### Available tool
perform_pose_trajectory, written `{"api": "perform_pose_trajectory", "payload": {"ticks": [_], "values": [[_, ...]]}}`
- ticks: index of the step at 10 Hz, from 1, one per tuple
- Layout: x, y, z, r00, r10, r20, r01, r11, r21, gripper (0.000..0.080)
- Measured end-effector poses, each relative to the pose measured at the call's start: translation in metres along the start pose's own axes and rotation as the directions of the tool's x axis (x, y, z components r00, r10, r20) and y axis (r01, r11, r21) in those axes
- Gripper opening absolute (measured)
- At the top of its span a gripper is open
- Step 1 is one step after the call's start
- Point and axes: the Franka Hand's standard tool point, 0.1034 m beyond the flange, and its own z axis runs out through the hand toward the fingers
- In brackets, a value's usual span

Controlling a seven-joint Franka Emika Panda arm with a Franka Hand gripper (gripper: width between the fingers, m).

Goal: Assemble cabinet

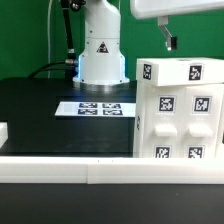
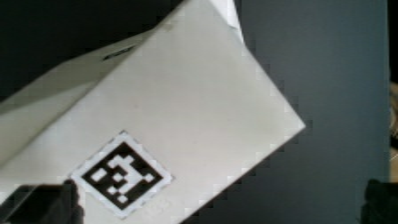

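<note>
The cabinet (image 1: 178,112) is a large white box with several black-and-white tags. It stands on the black table at the exterior view's right. My gripper (image 1: 171,44) hangs just above the cabinet's top, not touching it. In the wrist view a white cabinet face (image 2: 169,110) with one tag (image 2: 121,175) fills most of the picture. My gripper (image 2: 214,205) is open there. Its dark fingers (image 2: 43,205) stand far apart at the frame's edges, with nothing held between them.
The robot base (image 1: 100,50) stands at the back centre. The marker board (image 1: 95,108) lies flat on the black table (image 1: 50,120) in front of it. A white rail (image 1: 90,170) runs along the front edge. A small white part (image 1: 3,131) shows at the exterior view's left edge.
</note>
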Motion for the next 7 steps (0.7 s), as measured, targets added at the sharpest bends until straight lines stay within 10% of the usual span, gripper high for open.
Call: {"api": "perform_pose_trajectory", "payload": {"ticks": [3,7], "values": [[0.002,0.003,0.001,0.942,-0.336,-0.004,0.336,0.941,-0.028,0.0797],[0.006,0.010,0.003,0.641,-0.766,0.040,0.767,0.639,-0.057,0.0797]]}}
